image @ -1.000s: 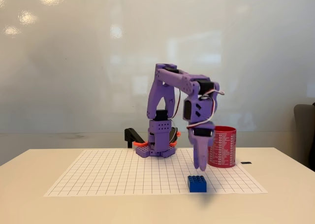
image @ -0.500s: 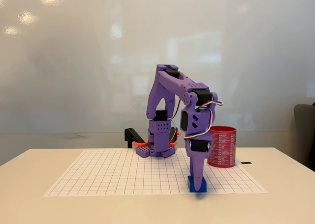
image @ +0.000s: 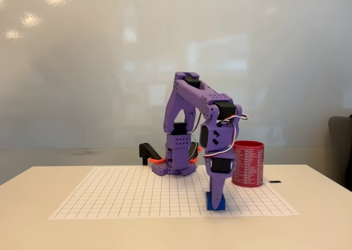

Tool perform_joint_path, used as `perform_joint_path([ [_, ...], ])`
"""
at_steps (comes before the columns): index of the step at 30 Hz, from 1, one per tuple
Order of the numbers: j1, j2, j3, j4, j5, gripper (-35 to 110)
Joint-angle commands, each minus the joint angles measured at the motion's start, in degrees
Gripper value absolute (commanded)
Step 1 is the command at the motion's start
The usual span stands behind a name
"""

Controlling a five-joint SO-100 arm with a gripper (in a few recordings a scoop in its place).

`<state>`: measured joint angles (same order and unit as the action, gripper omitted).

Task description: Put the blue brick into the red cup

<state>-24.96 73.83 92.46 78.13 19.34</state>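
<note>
I judge this a lab or office test bench: a white table (image: 33, 228) carries a printed grid sheet (image: 126, 195), backed by a glossy whiteboard-like wall (image: 82, 68), possibly frosted glass.

The purple printed arm's two-finger gripper (image: 216, 201), a second ago hanging above the small bright-blue studded plastic brick (image: 215, 201), now stands lowered onto it, fingers covering most of its front; the brick itself sits slightly further left on the white gridded paper sheet (image: 121, 198) than before.
</note>
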Motion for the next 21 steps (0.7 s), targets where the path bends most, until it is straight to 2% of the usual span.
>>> perform_joint_path([
  [1, 5.4, 19.7, -0.1, 4.7, -1.8, 0],
  [5, 12.9, 34.2, -5.6, 8.7, -7.3, 0],
  [8, 12.3, 40.5, -9.0, 10.5, -11.9, 0],
  [13, -0.1, 45.9, -9.5, 12.8, -17.1, 0],
  [21, -26.9, 43.1, -14.3, 20.1, -14.0, 0],
])
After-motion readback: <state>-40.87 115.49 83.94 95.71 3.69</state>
